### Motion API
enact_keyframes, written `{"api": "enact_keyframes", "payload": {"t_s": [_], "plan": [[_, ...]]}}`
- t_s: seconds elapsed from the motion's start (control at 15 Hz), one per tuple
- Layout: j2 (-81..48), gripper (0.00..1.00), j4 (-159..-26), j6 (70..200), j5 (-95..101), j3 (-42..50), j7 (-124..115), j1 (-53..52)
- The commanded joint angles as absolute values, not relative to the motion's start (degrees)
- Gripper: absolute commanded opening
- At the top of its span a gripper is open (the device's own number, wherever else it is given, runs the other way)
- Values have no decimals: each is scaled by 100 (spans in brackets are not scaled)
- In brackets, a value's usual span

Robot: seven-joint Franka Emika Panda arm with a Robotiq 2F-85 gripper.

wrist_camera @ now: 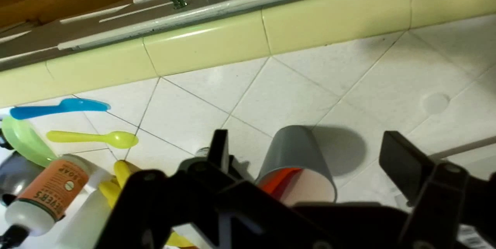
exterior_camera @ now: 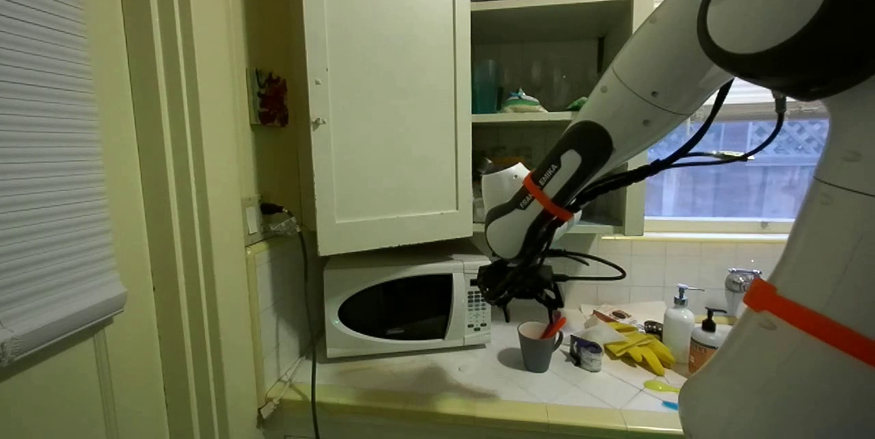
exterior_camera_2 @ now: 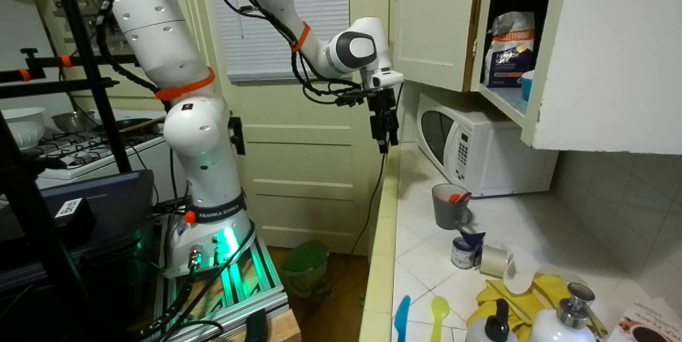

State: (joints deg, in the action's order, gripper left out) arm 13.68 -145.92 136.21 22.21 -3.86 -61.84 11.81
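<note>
Hand spread wide and empty, I hang near one gray mug on the counter, at five o'clock in the wrist view, two reddish utensils inside; toward nine o'clock, one yellow spoon, one blue knife, one bottle reading "EYER'S" and "SOAP".

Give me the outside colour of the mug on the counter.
Plain grey. The mug shows best in the wrist view.

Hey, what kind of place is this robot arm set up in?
Most likely a home kitchen: a microwave sits on the tiled counter, and a gas stove shows in an exterior view.
</note>
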Motion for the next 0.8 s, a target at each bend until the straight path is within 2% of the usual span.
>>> {"api": "enact_keyframes", "payload": {"t_s": [0.0,0.33,0.4,0.73], "plan": [[1420,100,-14839,13976,2740,-244,-7303,1468],[1435,100,-15013,14671,3451,-38,-8281,1692],[1368,100,-14832,14296,3266,-24,-8016,1597],[1368,100,-14835,14350,3273,3,-7995,1586]]}}
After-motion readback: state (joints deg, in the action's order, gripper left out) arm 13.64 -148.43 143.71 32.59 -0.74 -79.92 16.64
